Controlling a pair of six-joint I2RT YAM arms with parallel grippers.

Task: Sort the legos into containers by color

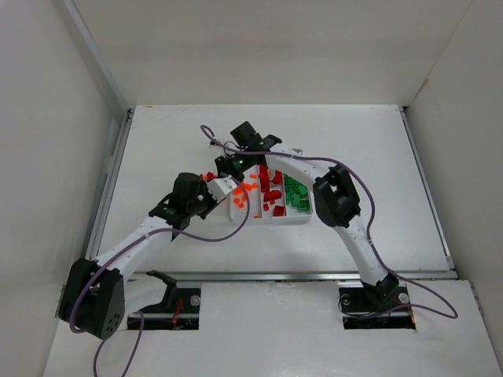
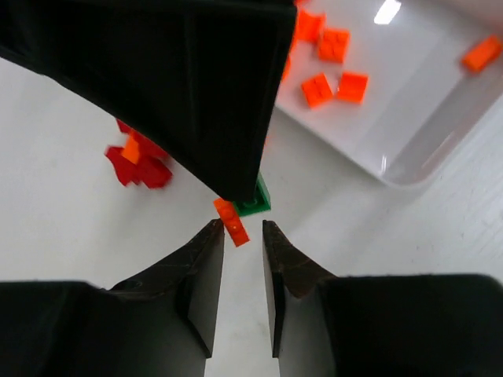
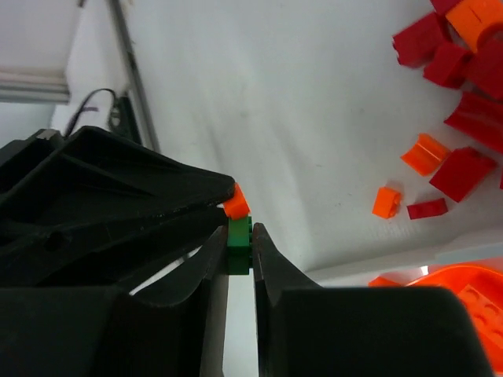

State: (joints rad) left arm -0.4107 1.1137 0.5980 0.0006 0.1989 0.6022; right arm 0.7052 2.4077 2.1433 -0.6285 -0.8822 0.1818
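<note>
Smooth black right fingers (image 3: 211, 271) clench a blocky green brick (image 3: 240, 239) at their tips. Your left fingers (image 2: 206, 271) meet them tip to tip, closing around the bright orange brick (image 2: 232, 222) touching it, beside the white tray (image 2: 397, 174); both elbows bent over the tabletop (image 1: 361, 141).

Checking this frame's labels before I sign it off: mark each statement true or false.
1. The right fingers are closed on a green brick. True.
2. That green brick touches an orange brick. True.
3. The tray holds no orange pieces. False: several orange bricks lie in it.
4. Every dark red piece is already in the tray. False: some dark red pieces lie on the table outside it.
5. Green bricks fill the tray's right-hand compartment in the top view. True.
</note>
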